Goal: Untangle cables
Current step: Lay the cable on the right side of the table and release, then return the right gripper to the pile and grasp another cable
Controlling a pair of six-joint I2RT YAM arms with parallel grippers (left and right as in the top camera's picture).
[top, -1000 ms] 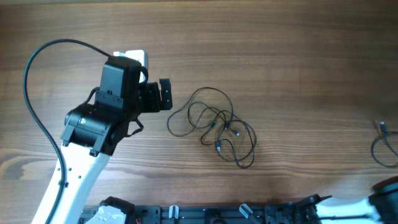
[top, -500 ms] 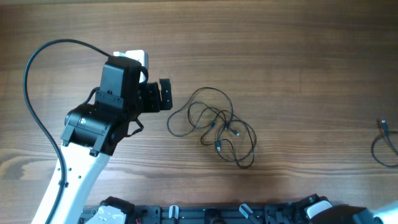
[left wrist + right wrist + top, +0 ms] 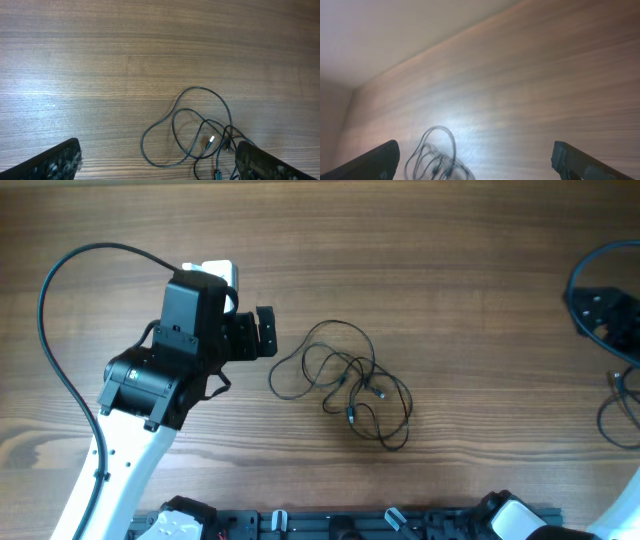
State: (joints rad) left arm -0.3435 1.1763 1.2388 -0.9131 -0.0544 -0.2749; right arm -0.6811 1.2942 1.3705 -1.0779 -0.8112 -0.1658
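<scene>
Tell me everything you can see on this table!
Table: one, brown wood, under everything.
Tangled wires: one bundle, thin and dark, middle of the table; how many wires cannot be told.
Loose wire: one, thin and dark, right edge of the table, partly out of view.
Left arm: one, black and white, left side, with a thick black cable looping off it.
Left gripper: one, black, open, just left of the tangled wires, not touching.
Right arm: one, dark and blurred, right edge.
Right gripper: one, black, open, above the table.
</scene>
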